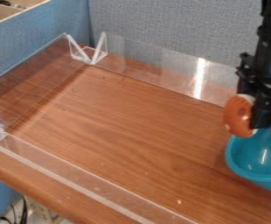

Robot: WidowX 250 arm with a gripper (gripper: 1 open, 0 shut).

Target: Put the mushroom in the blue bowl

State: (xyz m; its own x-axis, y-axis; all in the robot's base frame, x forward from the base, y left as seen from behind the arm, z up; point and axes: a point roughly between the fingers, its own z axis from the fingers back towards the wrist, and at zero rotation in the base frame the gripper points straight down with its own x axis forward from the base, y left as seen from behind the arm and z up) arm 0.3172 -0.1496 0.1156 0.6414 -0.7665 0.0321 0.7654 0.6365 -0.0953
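Mushroom (239, 115): pinched in end effector (254, 107), seen at far-left rim of blue bowl (257, 161) | Done: grasp, lift off tabletop (126, 131), most of transfer (judged) | Left: centring over bowl, lowering, release; mushroom not yet deposited
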